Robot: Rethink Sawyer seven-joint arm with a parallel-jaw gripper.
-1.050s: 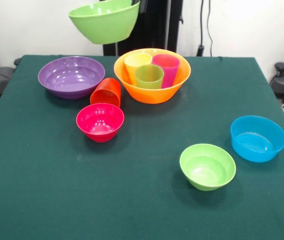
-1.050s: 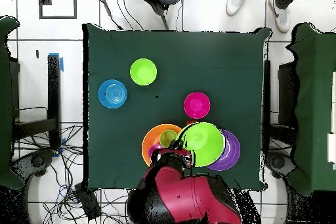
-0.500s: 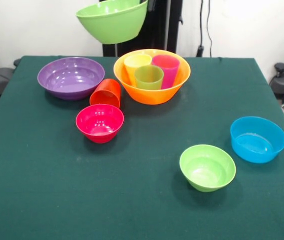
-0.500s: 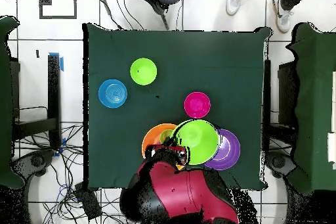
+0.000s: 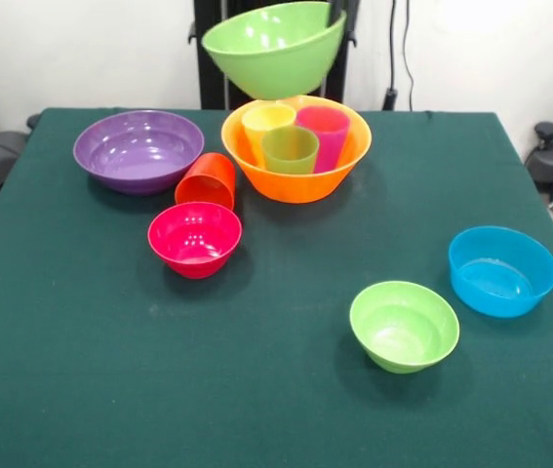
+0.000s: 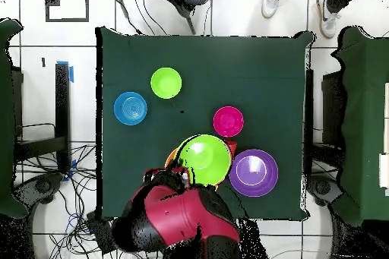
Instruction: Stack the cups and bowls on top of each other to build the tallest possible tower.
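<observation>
Hanging large green bowl [image 5: 274,47] above tumblers [image 5: 292,136].

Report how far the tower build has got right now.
Done: the yellow cup, magenta cup and green cup stand inside the large orange bowl.

In hand: the large light-green bowl hangs tilted in the air above them, not yet set down.

Left: the orange-red cup lying on its side, the purple bowl, pink-red bowl, small green bowl and blue bowl sit unstacked.
</observation>
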